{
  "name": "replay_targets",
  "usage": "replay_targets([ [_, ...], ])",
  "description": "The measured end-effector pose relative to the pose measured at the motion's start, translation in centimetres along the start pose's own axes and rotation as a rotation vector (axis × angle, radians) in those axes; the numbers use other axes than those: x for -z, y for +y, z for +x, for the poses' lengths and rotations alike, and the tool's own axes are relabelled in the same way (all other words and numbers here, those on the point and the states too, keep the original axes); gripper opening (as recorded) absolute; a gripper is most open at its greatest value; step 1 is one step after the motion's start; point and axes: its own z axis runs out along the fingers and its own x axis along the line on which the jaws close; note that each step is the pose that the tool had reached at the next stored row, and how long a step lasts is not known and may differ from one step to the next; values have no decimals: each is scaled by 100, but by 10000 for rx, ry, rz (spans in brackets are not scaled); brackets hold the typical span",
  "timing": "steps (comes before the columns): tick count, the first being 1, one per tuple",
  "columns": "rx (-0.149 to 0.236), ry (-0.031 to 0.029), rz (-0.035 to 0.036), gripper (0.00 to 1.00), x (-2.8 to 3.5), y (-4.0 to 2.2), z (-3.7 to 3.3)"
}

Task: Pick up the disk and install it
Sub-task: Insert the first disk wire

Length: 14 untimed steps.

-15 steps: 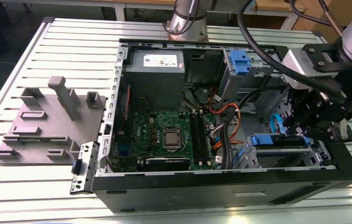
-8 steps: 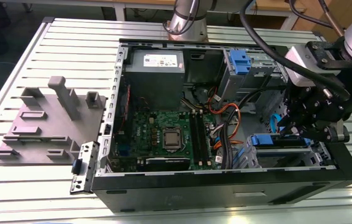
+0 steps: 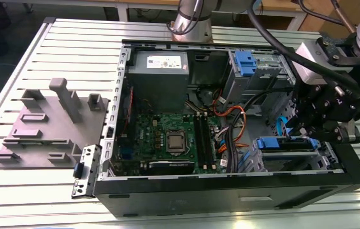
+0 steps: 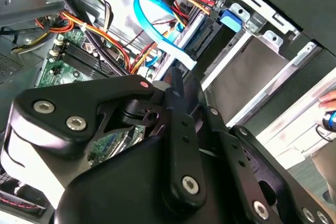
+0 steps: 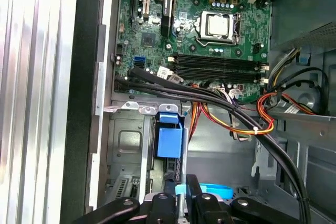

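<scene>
The disk sits in the lower drive cage (image 3: pixel 323 155) of the open computer case, at the exterior view's right. Its blue rail and tab (image 3: pixel 270 143) and a strip of grey top (image 3: pixel 288 155) show; the rest is hidden by the cage. In the first wrist view the blue tab (image 5: pixel 170 135) stands in the cage slot just beyond my fingertips. My gripper (image 3: pixel 311 134) hangs directly over that cage. Its fingers (image 5: pixel 193 190) are drawn together in both wrist views, the tips (image 4: pixel 176 80) pointing into the bay. Nothing shows pinched between them.
A bare blue bracket (image 3: pixel 244 63) sits in the upper bay. The grey power-supply box (image 3: pixel 157 71) fills the back corner, the motherboard (image 3: pixel 167 138) the middle. Orange, black and blue cables (image 5: pixel 247 124) run beside the cage. A grey fixture (image 3: pixel 52 124) lies left of the case. A hand (image 4: pixel 328 103) shows at one edge.
</scene>
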Motion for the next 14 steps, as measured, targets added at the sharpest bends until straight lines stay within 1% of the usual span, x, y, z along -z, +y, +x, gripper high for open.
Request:
replay_targets([
  [5,0,0,-1,23,1,0,-1],
  [7,-2,-1,-45,23,2,-1,-1],
  [11,-18,-2,-48,23,1,-1,0],
  [14,-288,-7,-27,23,1,-4,0],
])
